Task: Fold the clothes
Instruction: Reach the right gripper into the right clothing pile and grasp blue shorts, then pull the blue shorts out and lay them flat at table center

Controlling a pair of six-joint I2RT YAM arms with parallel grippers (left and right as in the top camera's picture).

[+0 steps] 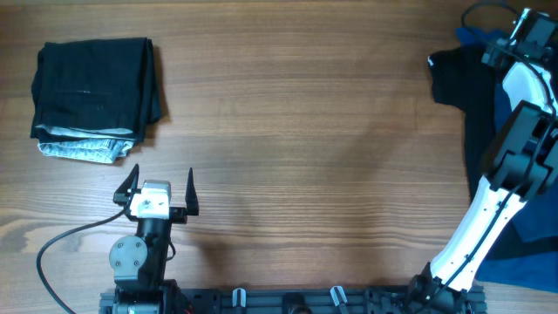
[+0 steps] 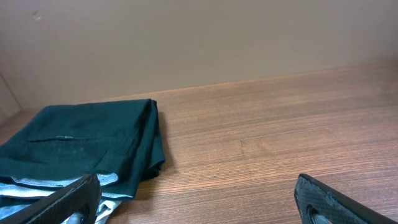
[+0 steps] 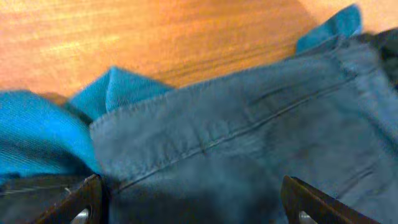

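Where overhead hides it, wrist view shows right pincer (image 3: 189, 204) wide over clothes (image 3: 249, 124); left pincer (image 1: 162, 179) wide.

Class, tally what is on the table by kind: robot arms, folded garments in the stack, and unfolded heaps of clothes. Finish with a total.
Robot arms: 2, left arm and right arm
Folded garments: 2, dark garment on grey garment
Unfolded heaps: 1, heap
Total: 5

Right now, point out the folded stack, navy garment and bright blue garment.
folded stack (image 1: 91, 83), overhead, middle of top dark layer
navy garment (image 3: 261, 155), right wrist, panel below the seam
bright blue garment (image 3: 37, 130), right wrist, left fold
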